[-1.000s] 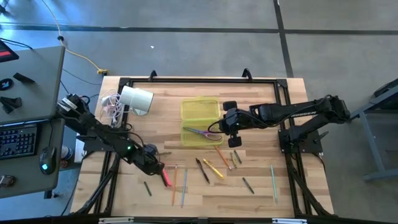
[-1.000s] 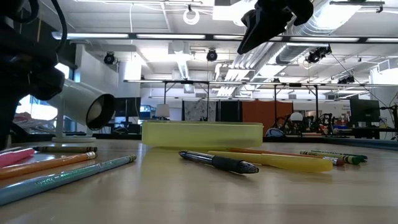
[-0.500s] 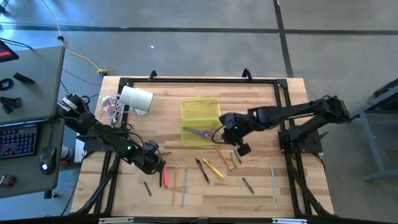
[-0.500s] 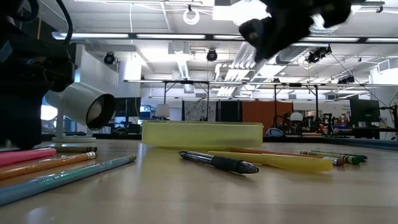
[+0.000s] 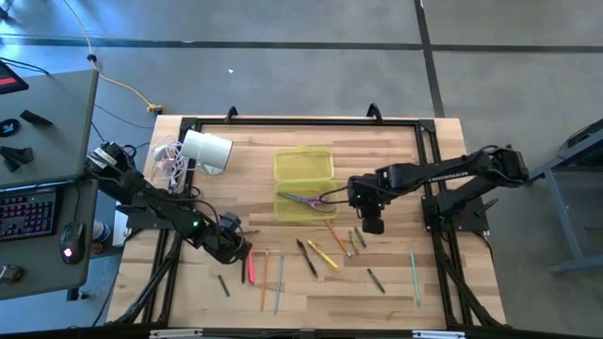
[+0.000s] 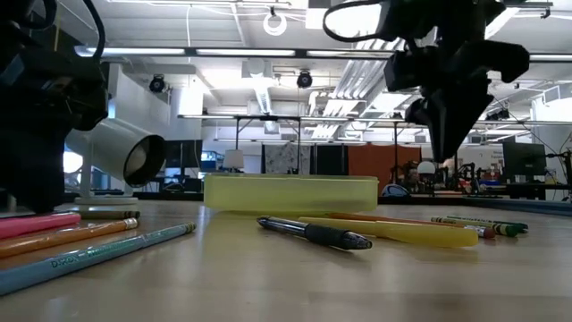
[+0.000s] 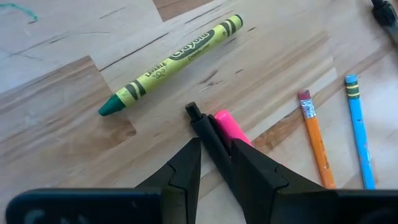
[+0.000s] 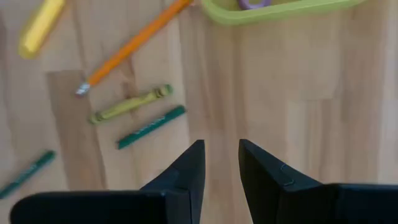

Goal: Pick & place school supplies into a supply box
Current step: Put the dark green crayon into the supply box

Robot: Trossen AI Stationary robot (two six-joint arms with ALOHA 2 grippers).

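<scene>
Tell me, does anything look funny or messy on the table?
A bit. The purple-handled scissors lie slanted in the yellow-green box. An orange pencil lies flat beside the box. Pens, pencils and crayons lie scattered on the table.

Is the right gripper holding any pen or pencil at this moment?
No, in the right wrist view the right gripper has only bare wood between its parted fingers, and the crayons lie apart from it.

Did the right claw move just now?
Yes. In the high view the right claw moved slightly toward the table's right side, dipping over the pencils beside the box.
</scene>
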